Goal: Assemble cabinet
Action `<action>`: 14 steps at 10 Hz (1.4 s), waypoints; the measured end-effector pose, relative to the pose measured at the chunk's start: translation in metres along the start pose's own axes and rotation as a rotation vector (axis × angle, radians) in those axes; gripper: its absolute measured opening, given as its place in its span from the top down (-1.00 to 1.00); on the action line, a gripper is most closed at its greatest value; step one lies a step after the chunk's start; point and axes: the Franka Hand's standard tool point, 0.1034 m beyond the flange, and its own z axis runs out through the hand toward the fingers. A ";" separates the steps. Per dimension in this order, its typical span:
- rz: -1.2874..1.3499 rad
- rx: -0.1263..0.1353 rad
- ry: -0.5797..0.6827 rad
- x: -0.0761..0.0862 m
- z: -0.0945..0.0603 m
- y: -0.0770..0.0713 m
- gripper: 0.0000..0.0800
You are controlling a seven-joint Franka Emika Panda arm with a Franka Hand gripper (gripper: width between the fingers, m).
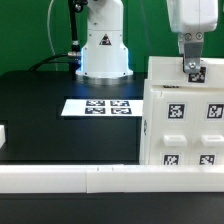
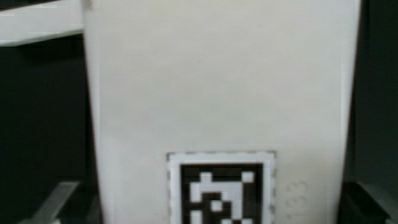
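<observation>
White plastic fills most of the scene: the cabinet (image 1: 183,118) stands on the black tabletop (image 1: 50,120), at the exterior view's right of the marker board (image 1: 99,106), its front face carrying several black-and-white tags. Beyond the marker board sits the arm's white base (image 1: 103,50). In front of the cabinet a long white rail (image 1: 100,180) runs along the tabletop's near edge.

The arm comes down from above, its wrist upright over the cabinet's top, and the hand (image 1: 193,70) points straight down at the top edge. In the wrist view a tall white panel of the cabinet (image 2: 214,90) with one tag (image 2: 222,190) lies between the dark fingers (image 2: 59,200), which stand wide, one on either side. They seem to straddle the panel, though whether they actually press it I cannot tell.
</observation>
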 end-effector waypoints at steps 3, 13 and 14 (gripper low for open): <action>-0.227 -0.008 -0.014 0.001 -0.004 0.000 -0.97; -1.492 -0.047 -0.011 -0.020 -0.022 0.009 -0.99; -1.551 -0.046 -0.012 -0.019 -0.022 0.009 -0.99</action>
